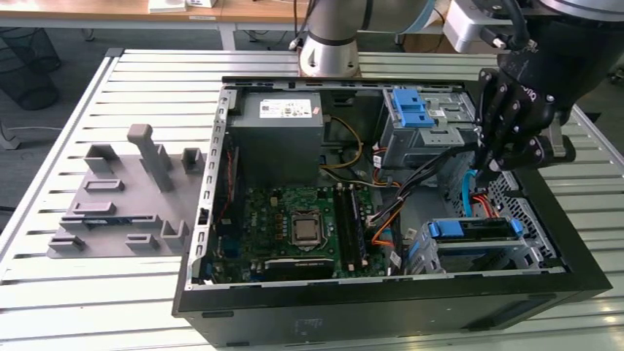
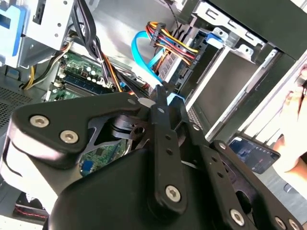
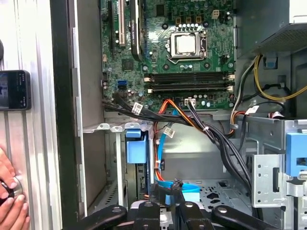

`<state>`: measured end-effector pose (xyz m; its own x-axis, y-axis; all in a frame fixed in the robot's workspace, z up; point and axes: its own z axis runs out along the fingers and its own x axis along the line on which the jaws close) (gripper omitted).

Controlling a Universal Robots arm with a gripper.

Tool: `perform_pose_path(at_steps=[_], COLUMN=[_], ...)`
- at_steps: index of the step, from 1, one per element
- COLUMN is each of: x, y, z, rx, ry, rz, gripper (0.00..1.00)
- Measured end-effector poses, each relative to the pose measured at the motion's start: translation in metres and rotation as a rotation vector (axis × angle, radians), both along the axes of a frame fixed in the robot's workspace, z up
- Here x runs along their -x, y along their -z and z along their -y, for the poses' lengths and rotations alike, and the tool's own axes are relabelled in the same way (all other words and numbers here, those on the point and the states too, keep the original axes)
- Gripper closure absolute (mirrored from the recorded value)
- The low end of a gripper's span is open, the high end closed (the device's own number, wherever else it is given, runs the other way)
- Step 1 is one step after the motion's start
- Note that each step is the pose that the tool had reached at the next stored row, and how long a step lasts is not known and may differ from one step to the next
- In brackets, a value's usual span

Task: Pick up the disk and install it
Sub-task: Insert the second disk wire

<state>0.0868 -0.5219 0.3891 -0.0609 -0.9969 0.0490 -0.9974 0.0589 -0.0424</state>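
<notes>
Black and heavy, the pincer (image 1: 509, 139) hangs over the open computer case (image 1: 390, 292) at the exterior view's right, near the blue cables; whether its fingers are apart or together I cannot tell, and I see nothing held in it. The disk (image 1: 475, 229), with its blue carrier, sits in the drive cage in the case's near right corner in the exterior view. The case lies on a slatted metal worktop (image 1: 117, 292) beside a grey fixture (image 1: 122, 197), and a person's hand (image 3: 10, 201) rests near a phone (image 3: 14, 90) in the first wrist view.
</notes>
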Motion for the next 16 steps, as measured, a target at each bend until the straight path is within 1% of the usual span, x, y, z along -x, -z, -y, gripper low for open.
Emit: perform_pose_path(at_steps=[3, 5, 9, 12, 16], x=[0.0000, 0.0000, 0.0000, 0.0000, 0.0000], y=[0.0016, 0.0033, 0.0064, 0.0097, 0.0140], z=[-0.0041, -0.0059, -0.0067, -0.0073, -0.0075], rx=[0.0001, 0.0014, 0.0233, 0.0332, 0.0497], ry=[0.000, 0.000, 0.000, 0.000, 0.000], rz=[0.0001, 0.0003, 0.0092, 0.0124, 0.0162], gripper=[0.76, 0.76, 0.76, 0.76, 0.76])
